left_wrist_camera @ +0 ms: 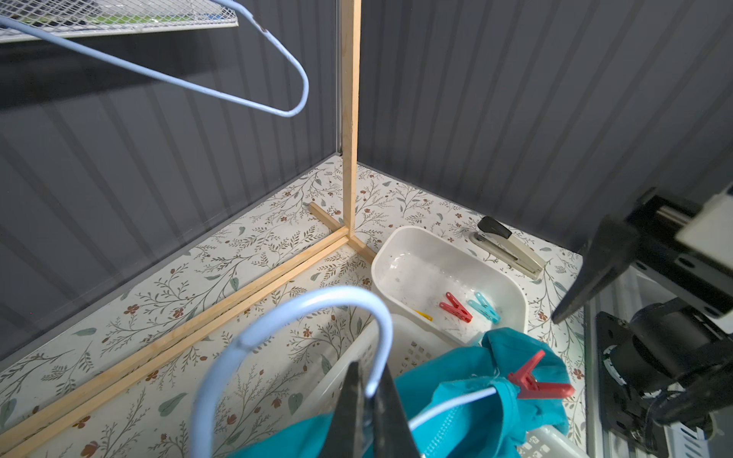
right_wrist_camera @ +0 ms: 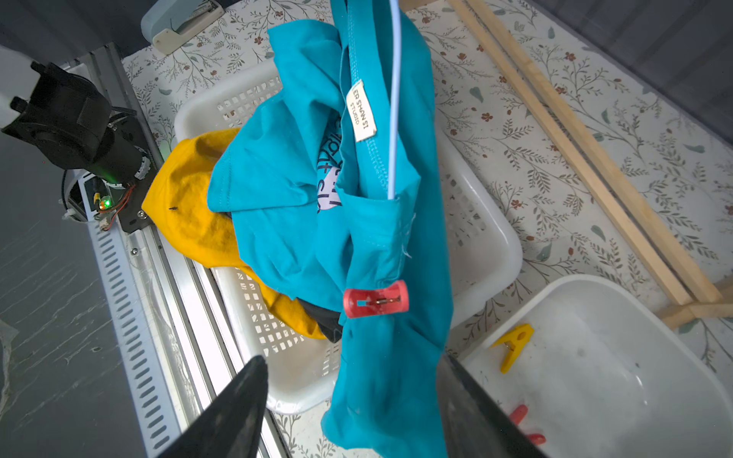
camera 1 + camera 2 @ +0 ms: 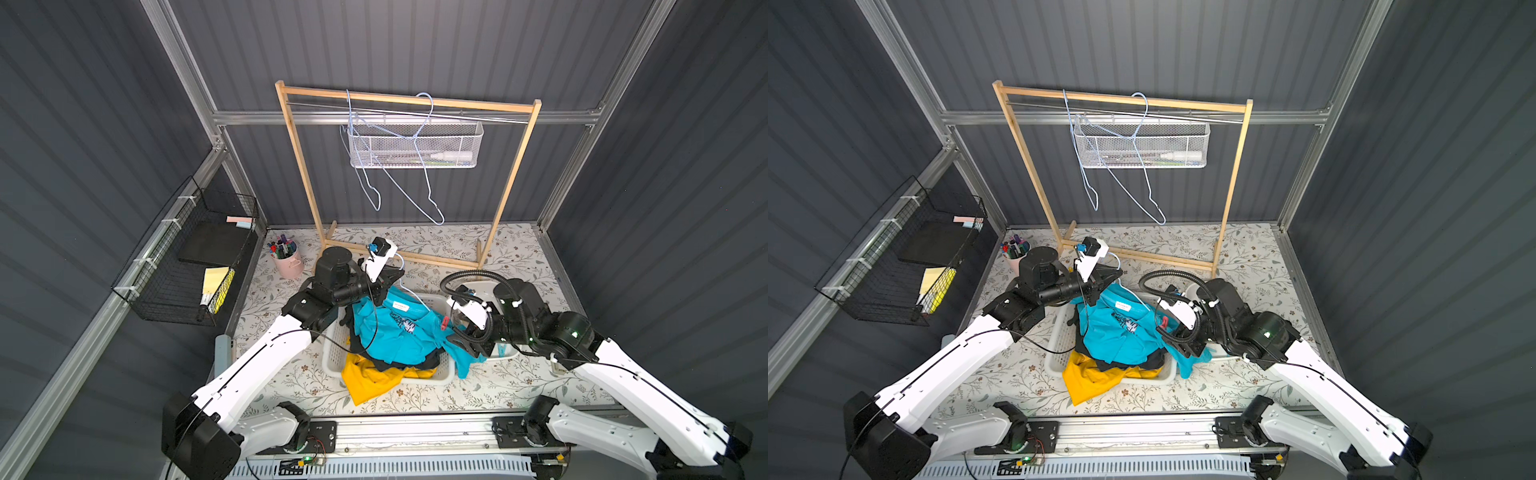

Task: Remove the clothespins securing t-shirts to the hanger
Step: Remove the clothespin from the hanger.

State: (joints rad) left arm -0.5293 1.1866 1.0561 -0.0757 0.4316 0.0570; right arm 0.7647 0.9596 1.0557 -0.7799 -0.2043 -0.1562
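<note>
Hanger (image 1: 317, 294) in left gripper (image 1: 369, 369) — right gripper (image 2: 351, 357) wide

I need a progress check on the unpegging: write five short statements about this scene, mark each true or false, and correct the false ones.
1. A red clothespin is clipped on the teal t-shirt. True.
2. The left end effector is open and empty. False: it is shut on the light blue hanger's hook.
3. The right end effector grips the red clothespin. False: its jaws stand open, short of the pin.
4. The small white tub holds loose clothespins. True.
5. The mustard-yellow t-shirt hangs on the wooden rack. False: it lies in the white basket; the rack carries only bare hangers.
</note>
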